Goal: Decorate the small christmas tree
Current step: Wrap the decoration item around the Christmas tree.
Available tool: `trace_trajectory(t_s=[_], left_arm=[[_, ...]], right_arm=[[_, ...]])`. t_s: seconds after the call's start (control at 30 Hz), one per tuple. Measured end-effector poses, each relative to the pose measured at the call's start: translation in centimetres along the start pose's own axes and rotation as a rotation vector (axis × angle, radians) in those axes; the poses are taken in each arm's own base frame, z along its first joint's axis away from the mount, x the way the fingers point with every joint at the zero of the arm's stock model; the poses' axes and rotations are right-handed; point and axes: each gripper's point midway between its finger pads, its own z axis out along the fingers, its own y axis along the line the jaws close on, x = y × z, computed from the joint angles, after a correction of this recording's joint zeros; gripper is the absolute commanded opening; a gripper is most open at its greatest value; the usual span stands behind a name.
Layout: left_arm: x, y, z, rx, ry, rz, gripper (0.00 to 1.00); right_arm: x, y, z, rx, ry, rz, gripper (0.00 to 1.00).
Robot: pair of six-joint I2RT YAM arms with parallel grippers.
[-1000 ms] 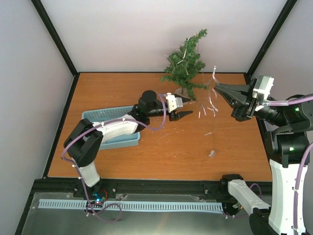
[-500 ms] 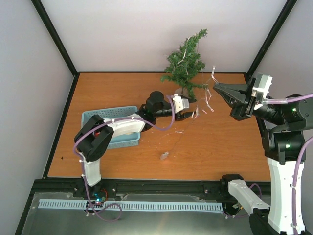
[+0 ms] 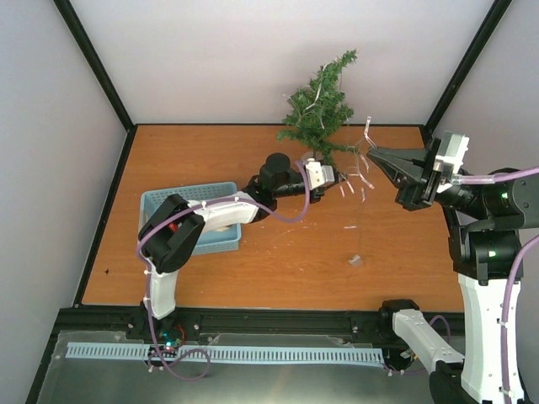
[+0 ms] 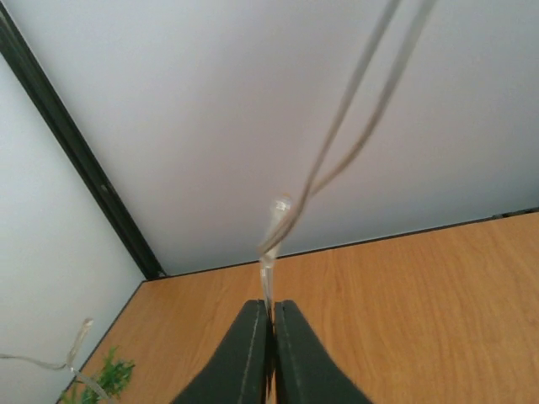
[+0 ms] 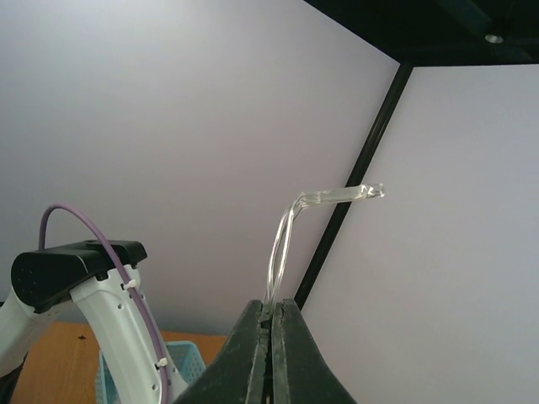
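The small christmas tree (image 3: 320, 109) stands at the table's back edge, right of centre, its pointed top leaning right; a few green tips (image 4: 109, 374) show in the left wrist view. A clear light string (image 3: 360, 172) hangs just right of the tree between both grippers. My left gripper (image 3: 336, 177) (image 4: 271, 305) is shut on the light string (image 4: 278, 210) near the tree's base. My right gripper (image 3: 373, 152) (image 5: 271, 305) is shut on the light string (image 5: 282, 236), one clear bulb sticking up above the fingertips. The loose end (image 3: 356, 260) dangles over the table.
A light blue basket (image 3: 168, 198) sits at the table's left, under the left forearm. Black frame posts (image 3: 467, 63) rise at the back corners against the pale walls. The tree's lower branches (image 3: 295, 135) spread beside the left gripper.
My left gripper moved right toward the tree's base and closed on the light string. The string's loose end swung left, then back right. The right gripper stayed almost still.
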Motion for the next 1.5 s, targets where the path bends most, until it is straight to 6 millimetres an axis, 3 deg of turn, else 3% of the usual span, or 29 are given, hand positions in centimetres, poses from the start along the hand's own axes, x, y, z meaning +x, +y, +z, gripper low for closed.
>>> trace_trajectory(t_s=[0.13, 0.3, 0.53, 0.67, 1.03, 1.23, 1.5], left_arm=[[0.4, 0.2, -0.4, -0.036, 0.01, 0.005, 0.01], [1.0, -0.1, -2.3, -0.095, 0.045, -0.013, 0.01], [-4.8, 1.8, -4.8, -0.2, -0.043, -0.009, 0.01], [-6.1, 3.7, -6.2, -0.258, -0.073, -0.058, 0.01], [-3.3, 10.1, -10.7, -0.414, -0.049, -0.289, 0.01], [-3.3, 13.0, -11.8, -0.461, -0.06, -0.349, 0.01], [-2.4, 17.4, -13.8, -0.513, -0.081, -0.499, 0.01]], right_arm=[[0.0, -0.1, -0.2, 0.025, 0.006, -0.02, 0.03], [1.1, -1.5, -0.4, 0.113, 0.043, -0.025, 0.03], [2.4, -4.2, -1.1, 0.281, 0.104, -0.044, 0.03], [3.3, -5.5, -1.6, 0.358, 0.144, -0.046, 0.03], [8.5, -10.4, -2.6, 0.542, 0.315, -0.026, 0.03], [11.5, -12.4, -2.3, 0.558, 0.385, -0.005, 0.03], [12.3, -14.9, -1.9, 0.583, 0.415, -0.074, 0.03]])
